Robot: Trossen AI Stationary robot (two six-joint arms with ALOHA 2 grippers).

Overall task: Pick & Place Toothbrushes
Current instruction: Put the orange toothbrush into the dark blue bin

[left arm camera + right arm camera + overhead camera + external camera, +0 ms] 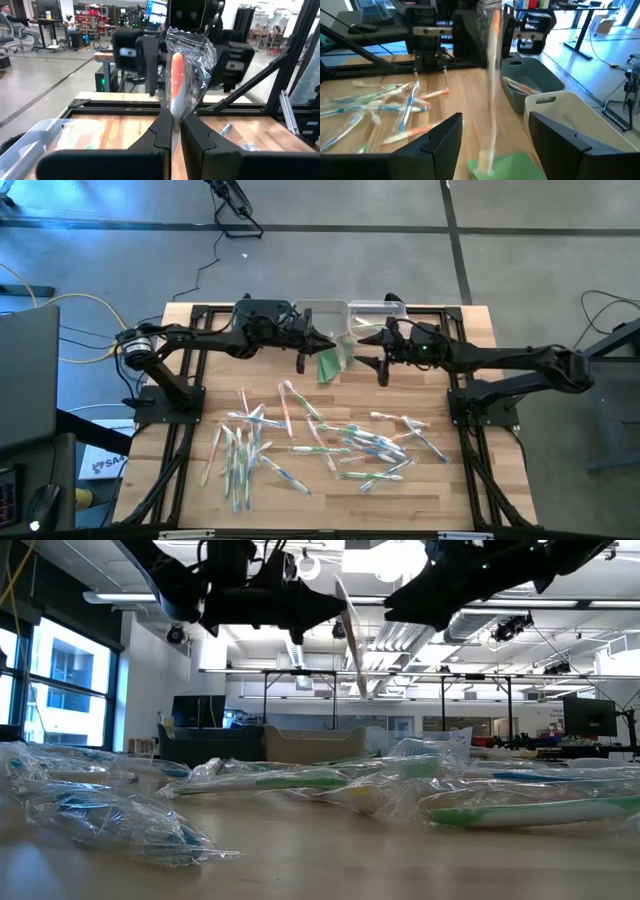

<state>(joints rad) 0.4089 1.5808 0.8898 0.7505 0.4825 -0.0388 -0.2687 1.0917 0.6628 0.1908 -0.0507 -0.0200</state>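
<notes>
One toothbrush [176, 80], orange-handled in a clear wrapper, hangs in the air above the table's far middle. My left gripper [172, 122] is shut on it. My right gripper [495, 120] faces it from the right. It is open, with its fingertips short of the hanging toothbrush [492, 70] and touching nothing. In the low view the toothbrush [352, 645] slants down below my left gripper [325, 605]. Many more wrapped toothbrushes [320, 445] lie scattered flat on the table's near half. My left gripper pinches the wrapped toothbrush between its two fingers, on the wrapper over the handle [173, 112], near the brush's upper end. The fingers reach in level from the table's left and lie across the brush. The brush hangs slightly tilted, clear of the table.
Three bins [322, 312] [378, 308] stand side by side at the far edge behind the grippers. A folded green triangle [332, 364] lies on the table below them. Black frame rails [190, 395] run along the left and right sides.
</notes>
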